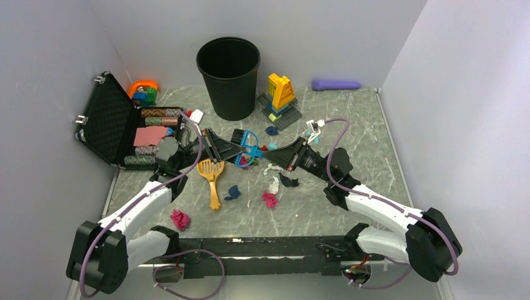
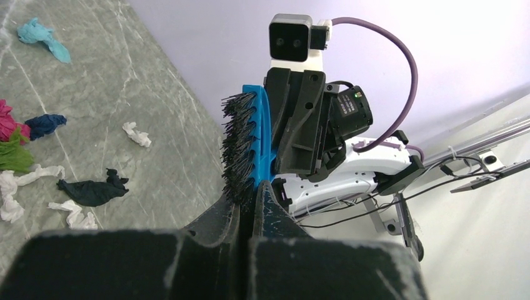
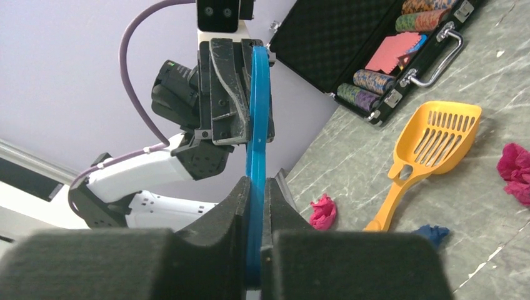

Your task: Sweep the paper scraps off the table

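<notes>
Crumpled paper scraps in pink, dark blue, white and teal lie scattered on the grey veined worktop, mostly right of the yellow scoop.

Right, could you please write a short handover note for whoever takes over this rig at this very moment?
Left gripper: shut on the blue brush, close to its bristles.
Right gripper: shut on the same brush, so it is held between both arms above the table.
Paper scraps: scattered loose across the middle of the table, with one pink wad nearer the left arm's base.
Done: brush is off the table; no scraps look gathered yet.
Left: one gripper should probably let go, then sweep. The yellow scoop lies flat left of centre; the black bin stands at the back.
</notes>
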`<state>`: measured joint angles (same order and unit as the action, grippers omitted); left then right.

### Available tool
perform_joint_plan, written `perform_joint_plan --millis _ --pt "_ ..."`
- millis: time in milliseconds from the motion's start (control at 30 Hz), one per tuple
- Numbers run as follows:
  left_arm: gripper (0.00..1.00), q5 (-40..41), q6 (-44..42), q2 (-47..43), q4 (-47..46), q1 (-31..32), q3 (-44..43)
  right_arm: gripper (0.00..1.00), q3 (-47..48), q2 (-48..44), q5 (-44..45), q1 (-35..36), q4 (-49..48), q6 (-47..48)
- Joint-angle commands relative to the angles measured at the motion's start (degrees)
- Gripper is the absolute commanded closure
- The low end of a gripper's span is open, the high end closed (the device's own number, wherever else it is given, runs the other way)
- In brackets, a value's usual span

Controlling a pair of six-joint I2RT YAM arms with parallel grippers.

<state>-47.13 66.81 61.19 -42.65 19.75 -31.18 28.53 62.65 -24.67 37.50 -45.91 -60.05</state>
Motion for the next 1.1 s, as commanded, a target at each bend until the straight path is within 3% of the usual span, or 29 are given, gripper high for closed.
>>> perform_joint_plan --millis 0,100,167,300,433,533,633,800,900,1067 --pt "1.00 -1.23 -0.29 -0.90 -3.11 0.25 0.59 0.99 1.30 -0.44 0.05 0.14 -2.11 0.33" --pt "1.00 -1.29 -0.50 -0.94 -2.92 0.29 0.61 1.00 1.51 -0.53 0.18 0.14 -0.85 0.72" --pt "0.90 -0.85 -1.31 -1.33 -1.06 0.29 0.44 1.00 1.79 -0.82 0.57 0.13 0.64 1.27" --pt "0.43 2.08 -8.58 -4.51 11.99 -0.15 -1.64 1.00 3.91 -1.68 1.99 0.12 10.18 4.29" --pt "0.02 13.49 -23.72 -9.96 41.23 -1.63 -9.23 1.00 7.10 -2.07 4.97 0.14 22.45 9.25" --pt "0.01 29.13 -33.33 -11.68 63.17 -2.25 -18.43 1.00 10.46 -0.49 6.09 0.17 30.59 13.14" --pt "0.01 43.21 -35.97 -11.00 79.62 -2.35 -25.54 1.00 15.52 4.89 4.30 0.48 37.02 15.93" --pt "0.01 57.03 -34.73 -9.64 92.08 -2.46 -30.90 1.00 26.78 16.25 0.20 5.86 41.59 18.42" --pt "0.01 61.97 -34.10 -9.10 96.43 -2.49 -32.00 1.00 32.46 21.48 -0.17 10.65 42.94 19.61" --pt "0.04 54.50 -35.25 -7.63 94.85 -2.49 -28.17 1.00 32.29 20.68 5.92 12.05 45.47 19.16"
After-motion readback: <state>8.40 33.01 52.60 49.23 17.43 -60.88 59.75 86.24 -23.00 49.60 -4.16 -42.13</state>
